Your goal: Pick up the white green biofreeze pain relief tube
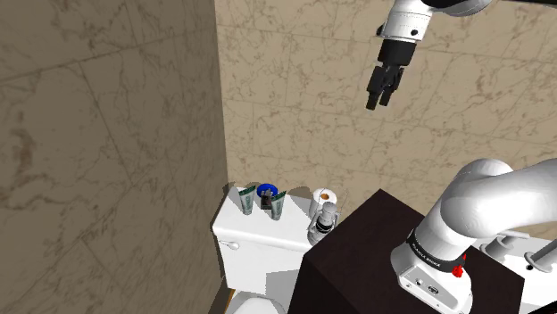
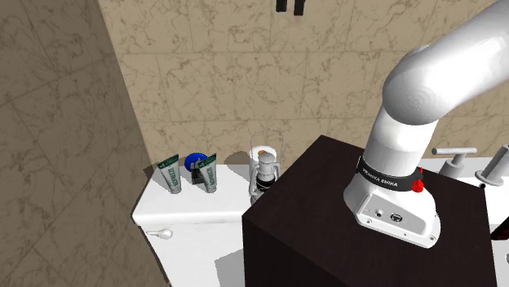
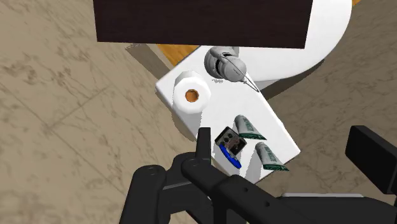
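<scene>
end effector (image 1: 378,104): open, fingers apart, nothing between them; high up by the marble wall, well above the toilet tank lid (image 1: 259,230)
target: two matching white-green tubes, tube A (image 1: 244,202) and tube B (image 1: 278,205); can't tell which one is meant
tube pose: both upright on the lid, wider end up, near the wall side, apart from each other
between tubes: blue ring-shaped item (image 1: 266,190) toward the wall, small dark object (image 1: 267,205) in front of it
rest of lid: toilet paper roll (image 1: 324,194) toward the shoulder view's right, grey lantern-like object (image 1: 325,221) just in front of it, near the stand (image 1: 366,268)
wrist view: both tubes and the blue item sit between the spread fingers, far below
</scene>
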### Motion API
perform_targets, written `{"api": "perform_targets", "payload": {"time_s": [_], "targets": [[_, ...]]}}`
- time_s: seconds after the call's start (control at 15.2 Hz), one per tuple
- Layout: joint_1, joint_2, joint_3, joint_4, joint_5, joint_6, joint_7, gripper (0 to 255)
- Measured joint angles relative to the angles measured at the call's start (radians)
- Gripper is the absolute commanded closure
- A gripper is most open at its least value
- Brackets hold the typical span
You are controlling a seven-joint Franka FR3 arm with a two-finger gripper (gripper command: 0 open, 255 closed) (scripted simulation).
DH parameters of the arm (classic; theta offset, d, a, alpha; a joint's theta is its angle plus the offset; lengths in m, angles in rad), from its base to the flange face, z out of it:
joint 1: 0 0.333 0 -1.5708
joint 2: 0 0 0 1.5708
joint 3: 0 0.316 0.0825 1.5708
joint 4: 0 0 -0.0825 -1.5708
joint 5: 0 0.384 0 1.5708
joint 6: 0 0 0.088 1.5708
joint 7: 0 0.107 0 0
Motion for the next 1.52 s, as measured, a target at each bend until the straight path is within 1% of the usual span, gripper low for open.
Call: {"api": "perform_targets", "payload": {"time_s": [0.07, 0.2, 0.66, 0.99, 1.12, 1.25, 1.39, 1.52], "targets": [[0.0, 0.0, 0.0, 0.0, 0.0, 0.0, 0.0, 0], [0.011, 0.021, -0.002, -0.024, -0.006, 0.041, -0.029, 0], [0.067, 0.157, -0.011, -0.134, -0.035, 0.274, -0.183, 0], [0.106, 0.296, -0.016, -0.165, -0.053, 0.439, -0.293, 0], [0.125, 0.374, -0.013, -0.163, -0.055, 0.513, -0.332, 0], [0.139, 0.427, -0.011, -0.167, -0.061, 0.569, -0.371, 0], [0.158, 0.5, -0.003, -0.176, -0.061, 0.649, -0.403, 0], [0.168, 0.57, -0.001, -0.164, -0.067, 0.708, -0.445, 0]]}}
